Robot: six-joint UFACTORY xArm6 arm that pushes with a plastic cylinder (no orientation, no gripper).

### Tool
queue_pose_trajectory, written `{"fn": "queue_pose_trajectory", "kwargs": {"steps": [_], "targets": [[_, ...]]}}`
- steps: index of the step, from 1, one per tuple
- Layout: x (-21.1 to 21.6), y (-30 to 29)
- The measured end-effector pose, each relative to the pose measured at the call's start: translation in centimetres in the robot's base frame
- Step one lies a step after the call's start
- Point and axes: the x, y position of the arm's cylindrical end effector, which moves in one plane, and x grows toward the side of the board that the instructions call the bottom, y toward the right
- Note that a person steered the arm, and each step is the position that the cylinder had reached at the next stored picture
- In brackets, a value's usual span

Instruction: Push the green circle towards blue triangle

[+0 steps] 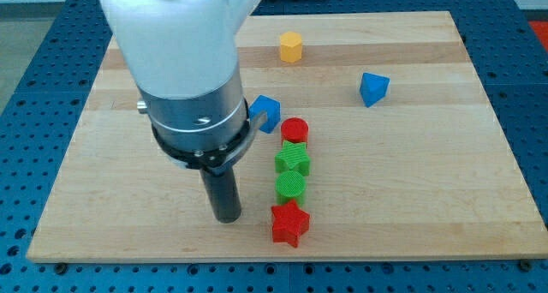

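Observation:
The green circle lies in a column of blocks near the board's middle, below a green star and above a red star. A red circle tops the column. The blue triangle sits apart toward the view's upper right. A blue cube lies just left of the red circle, partly hidden by the arm. My tip rests on the board to the left of the green circle and red star, a short gap away.
A yellow hexagon sits near the board's top edge. The arm's white and dark body hides the board's upper left part. The wooden board ends at a blue perforated table on all sides.

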Motion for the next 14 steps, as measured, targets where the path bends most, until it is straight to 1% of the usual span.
{"fn": "queue_pose_trajectory", "kwargs": {"steps": [1, 3, 4, 5, 7, 9, 10, 11, 12, 13, 14], "targets": [[-1.6, 0.1], [-1.9, 3.0], [-1.9, 3.0], [-2.1, 4.3], [-3.4, 9.0], [-3.7, 10.0], [-3.7, 13.6], [-3.7, 15.5], [-3.6, 15.0], [-1.6, 13.9], [0.1, 14.2]]}}
